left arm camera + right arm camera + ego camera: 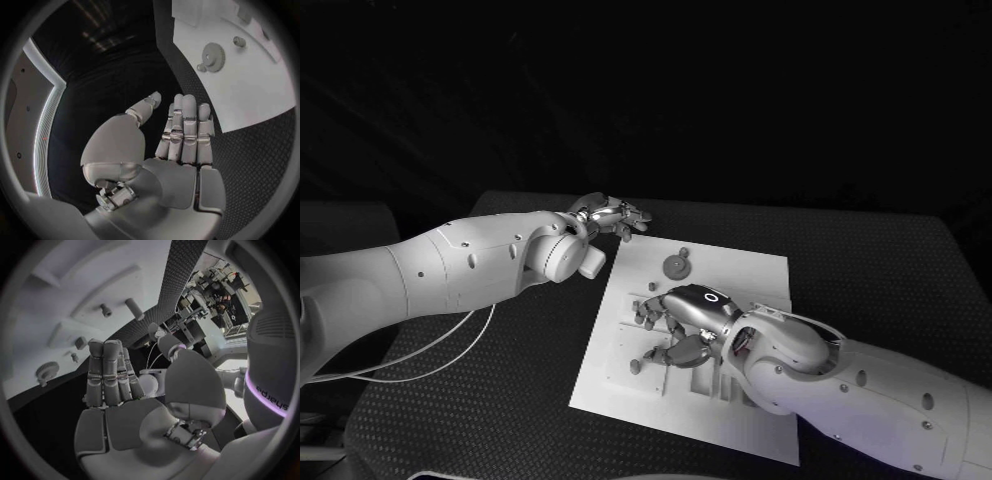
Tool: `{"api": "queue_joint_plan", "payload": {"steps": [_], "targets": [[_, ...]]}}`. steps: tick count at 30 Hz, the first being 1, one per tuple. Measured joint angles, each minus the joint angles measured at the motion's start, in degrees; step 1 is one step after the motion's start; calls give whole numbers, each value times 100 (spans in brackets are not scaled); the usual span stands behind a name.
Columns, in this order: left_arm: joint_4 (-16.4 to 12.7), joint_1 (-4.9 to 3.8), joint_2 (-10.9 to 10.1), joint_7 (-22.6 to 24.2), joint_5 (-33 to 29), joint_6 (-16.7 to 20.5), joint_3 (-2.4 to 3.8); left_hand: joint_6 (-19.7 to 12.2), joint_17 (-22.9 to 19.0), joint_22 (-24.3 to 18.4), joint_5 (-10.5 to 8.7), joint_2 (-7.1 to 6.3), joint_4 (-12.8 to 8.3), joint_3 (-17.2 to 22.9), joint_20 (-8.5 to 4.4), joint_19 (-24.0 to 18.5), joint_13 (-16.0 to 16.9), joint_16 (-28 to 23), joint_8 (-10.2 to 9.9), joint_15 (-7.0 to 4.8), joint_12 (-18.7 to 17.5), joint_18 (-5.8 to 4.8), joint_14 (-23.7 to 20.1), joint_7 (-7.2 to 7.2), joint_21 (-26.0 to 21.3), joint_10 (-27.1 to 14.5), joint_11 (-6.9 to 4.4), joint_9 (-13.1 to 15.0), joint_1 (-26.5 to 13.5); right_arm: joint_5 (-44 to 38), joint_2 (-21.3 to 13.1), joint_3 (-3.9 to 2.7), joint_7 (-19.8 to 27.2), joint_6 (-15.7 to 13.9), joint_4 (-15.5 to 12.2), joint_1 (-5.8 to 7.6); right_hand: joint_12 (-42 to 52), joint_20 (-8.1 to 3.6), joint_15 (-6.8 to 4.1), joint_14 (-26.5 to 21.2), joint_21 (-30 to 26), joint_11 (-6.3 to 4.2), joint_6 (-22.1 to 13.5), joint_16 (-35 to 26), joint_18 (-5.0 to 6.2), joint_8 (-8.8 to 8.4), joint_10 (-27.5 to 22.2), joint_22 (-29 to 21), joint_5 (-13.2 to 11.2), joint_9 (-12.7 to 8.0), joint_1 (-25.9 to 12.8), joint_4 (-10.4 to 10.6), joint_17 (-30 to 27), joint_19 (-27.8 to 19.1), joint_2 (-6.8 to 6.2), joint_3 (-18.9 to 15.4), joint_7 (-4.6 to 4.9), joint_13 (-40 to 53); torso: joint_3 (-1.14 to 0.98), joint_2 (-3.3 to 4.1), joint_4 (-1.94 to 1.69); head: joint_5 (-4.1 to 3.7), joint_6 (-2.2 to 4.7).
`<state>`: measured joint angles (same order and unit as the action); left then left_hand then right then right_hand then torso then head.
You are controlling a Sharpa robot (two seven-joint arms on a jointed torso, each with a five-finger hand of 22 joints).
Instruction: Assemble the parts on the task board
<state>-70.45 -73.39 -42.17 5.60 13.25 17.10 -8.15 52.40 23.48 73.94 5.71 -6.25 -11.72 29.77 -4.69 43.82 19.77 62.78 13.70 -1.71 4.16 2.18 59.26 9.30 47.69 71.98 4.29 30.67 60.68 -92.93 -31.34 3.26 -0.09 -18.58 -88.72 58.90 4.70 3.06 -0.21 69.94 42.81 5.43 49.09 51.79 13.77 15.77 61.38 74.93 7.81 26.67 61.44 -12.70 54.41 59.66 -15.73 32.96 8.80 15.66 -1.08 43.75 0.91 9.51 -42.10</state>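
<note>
Plainly, flat white task board point(733, 262), toothed round gear point(676, 265).

**Board and parts**

White task board point(733, 270) lies flat mid-table, a little skewed. A round gear point(676, 265) lies flat near its far edge, with a small peg point(682, 248) just beyond it. More small parts point(646, 305) sit at the board's middle; details unclear.

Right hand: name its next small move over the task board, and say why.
Probably lower the right hand and close its fingers on a part. It hangs over the middle of the task board holding nothing, fingers partly curled, while the gear sits apart, nearer the empty left hand.
</note>
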Motion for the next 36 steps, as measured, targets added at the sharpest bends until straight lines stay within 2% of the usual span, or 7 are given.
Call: {"api": "queue_joint_plan", "payload": {"steps": [2, 5, 12, 20, 27, 30, 36], "targets": [[8, 0, 4, 2, 0, 0, 0, 0, 0, 0, 0, 0, 0, 0, 0, 0, 0, 0, 0, 0, 0, 0, 0, 0, 0, 0, 0, 0, 0, 271, -146, -28, 32, 0, -45, 104, 108, -1, -4, 7, 12, 93, 61, 2, -13, 15, 116, -1, -163, 0, 262, -2, -49, 1, 69, 294, 0, -7, 0, -1, 0, -12, 13], [28, 1, 8, 3, 0, 0, 0, 0, 0, 0, 0, 0, 0, 0, 0, 0, 0, 0, 0, 0, 0, 0, 0, 0, 0, 0, 0, 0, 0, 612, -454, -48, 67, 4, -131, 306, 312, 3, -57, -40, 29, 14, 225, 78, -31, 43, 466, 2, -226, -30, 442, 63, -159, -47, 119, 847, 29, 6, -2, -6, 7, -33, 42], [118, 2, 19, 7, -10, 1, -3, 0, -1, -1, 0, 0, 0, 0, 0, 0, 2, 0, 23, 0, 0, 0, 0, 0, 0, 0, 0, 0, 0, 1482, -1238, -57, 43, 161, -418, 705, 872, 64, -236, -198, 60, -177, 367, 143, 12, 169, 861, 3, -426, 39, 366, 160, -342, -173, 130, 991, 32, 403, -10, -38, 55, -115, 109], [182, 9, 14, 14, -24, 0, -4, 0, 4, 4, 0, 0, 0, 0, 0, 0, 5, -22, 23, 0, 0, 0, 0, 0, 0, 0, 0, -5, 0, 2422, -1861, -41, -263, 588, -532, 797, 3026, 109, -303, -260, -134, -259, 284, 123, 89, 302, 265, -9, -471, 523, 356, 276, -651, -233, 123, 1249, -13, 1959, -34, -129, 160, -286, 147], [199, 33, 16, 16, -37, -5, -4, 0, 4, 4, 0, 0, 0, 0, 0, 0, 4, -22, 23, 0, 0, 0, 0, 0, 0, 0, 0, -4, 0, 2964, -2101, 46, -1160, 1601, -500, 822, 4541, -20, -424, -133, 244, -260, 361, 808, 78, 380, 265, 17, -471, 843, -377, 808, -213, 20, 138, 858, -123, 2814, -66, -220, 233, -425, 102], [198, 55, 14, 17, -41, -10, -4, 0, 4, 3, 0, 0, 0, 0, 0, 0, 4, -22, 23, 0, 0, 0, 0, 0, 0, 0, 0, -4, 0, 3284, -2181, 129, -1702, 2126, -517, 823, 4704, -53, -454, -103, 299, -308, 293, 931, 75, 334, 217, 11, -471, 866, -841, 1204, -123, 53, 264, 774, -163, 2895, -77, -251, 250, -470, 65], [192, 100, 17, 17, -46, -26, -4, 0, 3, 3, 0, 0, 0, 0, 0, 0, 4, -22, 23, 0, 0, 0, 0, 0, 0, 0, 0, -4, 0, 3855, -2317, 208, -2378, 2447, -656, 817, 5443, -259, -481, 60, 693, -399, 243, 1464, 1, 313, 243, 9, -493, 984, -1064, 1406, 263, 240, 203, 799, -174, 3264, -82, -292, 248, -557, -20]]}}
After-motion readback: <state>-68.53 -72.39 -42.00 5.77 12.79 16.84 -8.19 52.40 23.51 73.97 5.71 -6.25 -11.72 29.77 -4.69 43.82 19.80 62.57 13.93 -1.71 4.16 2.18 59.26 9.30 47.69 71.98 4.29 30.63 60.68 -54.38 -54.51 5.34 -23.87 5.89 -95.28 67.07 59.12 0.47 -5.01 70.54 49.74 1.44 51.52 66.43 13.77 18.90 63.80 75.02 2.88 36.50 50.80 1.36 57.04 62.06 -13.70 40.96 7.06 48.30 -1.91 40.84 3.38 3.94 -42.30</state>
